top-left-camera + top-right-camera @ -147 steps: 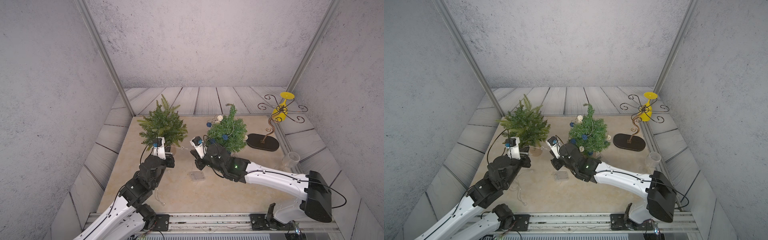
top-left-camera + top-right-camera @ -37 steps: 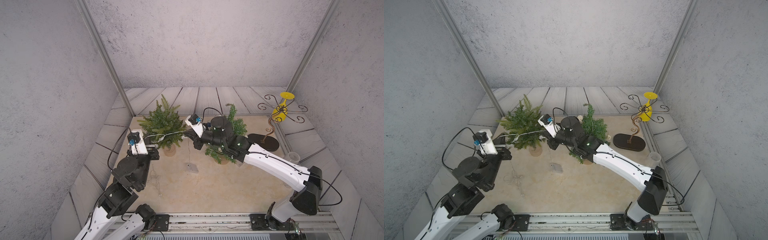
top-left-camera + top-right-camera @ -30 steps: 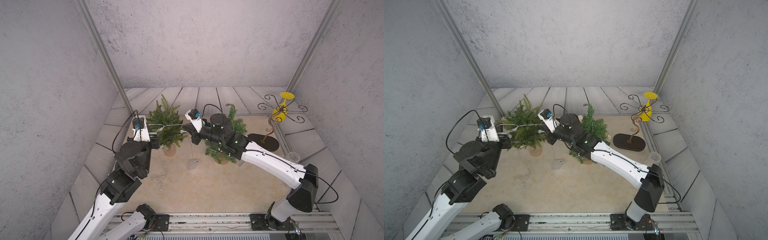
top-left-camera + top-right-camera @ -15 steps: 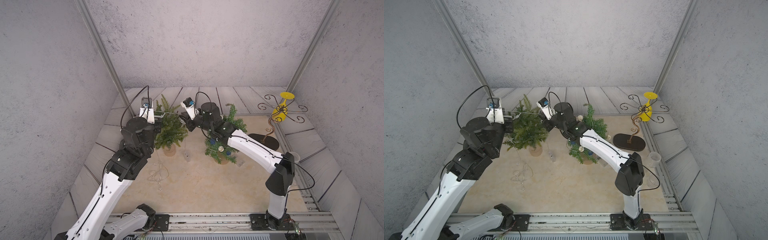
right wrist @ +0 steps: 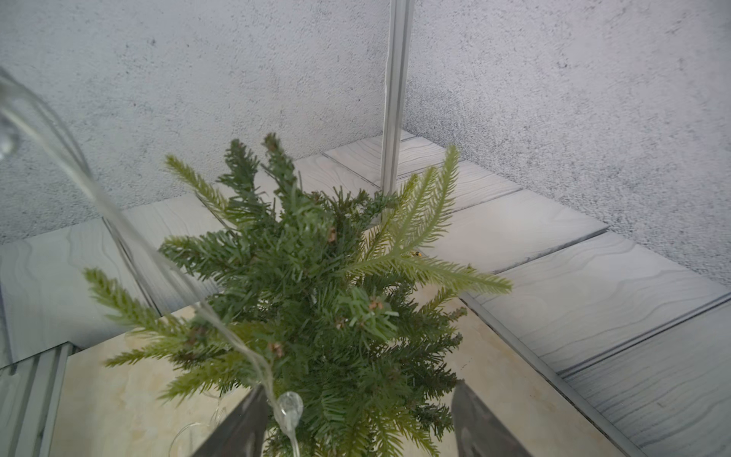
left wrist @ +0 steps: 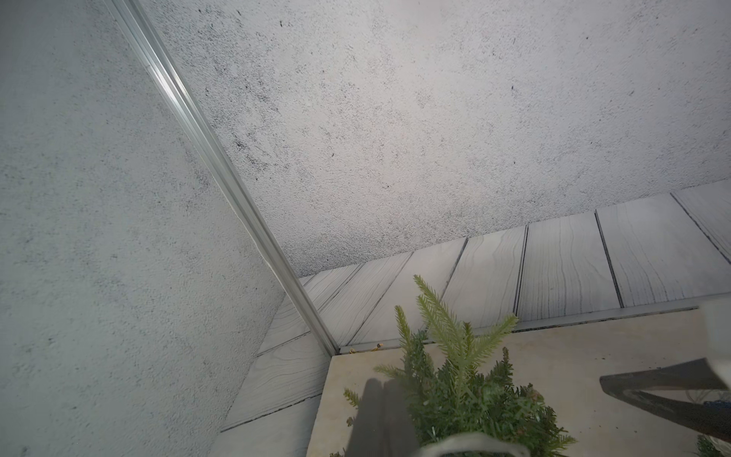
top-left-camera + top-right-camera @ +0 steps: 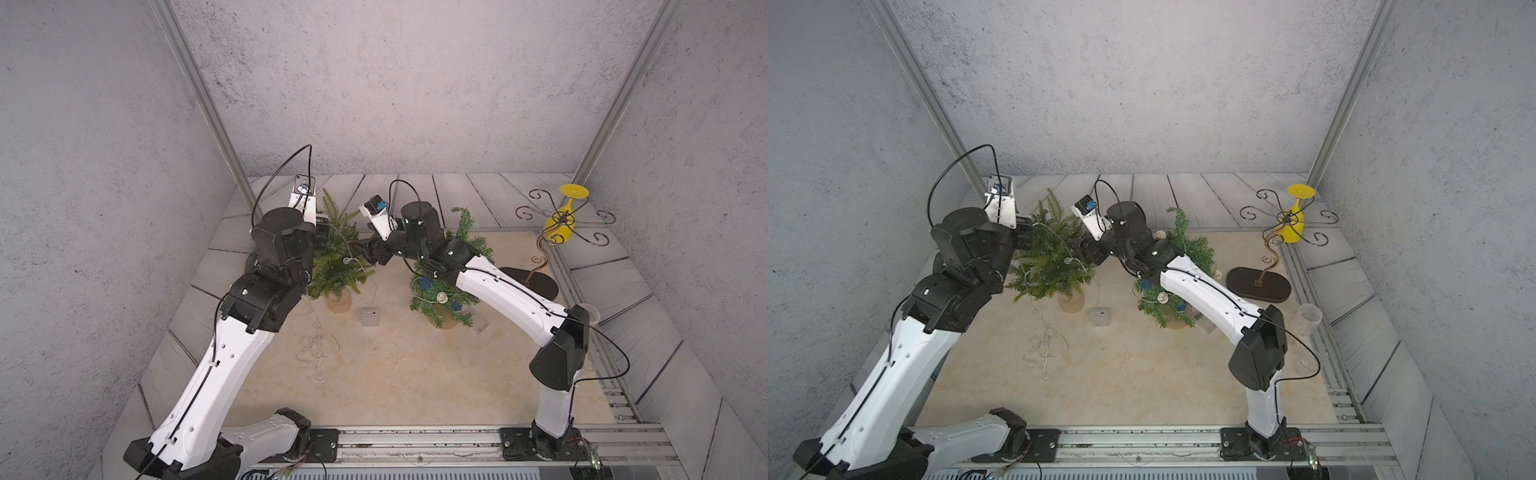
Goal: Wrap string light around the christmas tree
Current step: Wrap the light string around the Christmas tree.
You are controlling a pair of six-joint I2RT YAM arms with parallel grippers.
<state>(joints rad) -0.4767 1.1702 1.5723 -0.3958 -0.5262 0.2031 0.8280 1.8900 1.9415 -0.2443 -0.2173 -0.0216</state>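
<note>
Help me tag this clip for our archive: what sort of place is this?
Most likely a staged robot test booth, not a home. Grey textured wall panels meet at aluminium corner posts, two robot arms are bolted to a metal rail, and small potted trees stand as props on the tabletop.

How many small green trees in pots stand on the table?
2. The plain tree stands left of the decorated tree, which carries blue and white balls and is partly hidden by the right arm. No other shows.
</note>
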